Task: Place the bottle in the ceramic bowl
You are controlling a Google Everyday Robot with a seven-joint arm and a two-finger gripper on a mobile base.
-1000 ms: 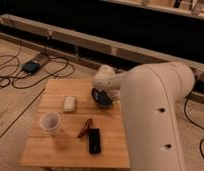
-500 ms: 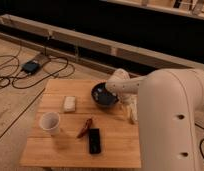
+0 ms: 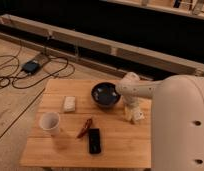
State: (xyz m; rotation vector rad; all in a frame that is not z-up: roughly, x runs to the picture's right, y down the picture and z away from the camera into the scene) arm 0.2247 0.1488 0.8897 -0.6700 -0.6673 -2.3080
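Observation:
The dark blue-black ceramic bowl (image 3: 105, 94) sits on the wooden table (image 3: 60, 150) toward the back middle; nothing shows inside it. My white arm comes in from the right and bends down just right of the bowl. The gripper (image 3: 133, 114) points down at the table surface, close to the bowl's right rim. A pale cream shape at the gripper's tip may be the bottle (image 3: 137, 117), but I cannot separate it from the gripper.
A white cup (image 3: 50, 123) stands at the front left. A small white block (image 3: 70, 103) lies left of the bowl. A red object (image 3: 85, 128) and a black flat device (image 3: 94, 141) lie in front. Cables and a dark box (image 3: 31, 66) lie on the floor at the left.
The arm has swung from over the bowl to the right, and the gripper has come down to the table beside the bowl's right rim. The bowl's inside now shows.

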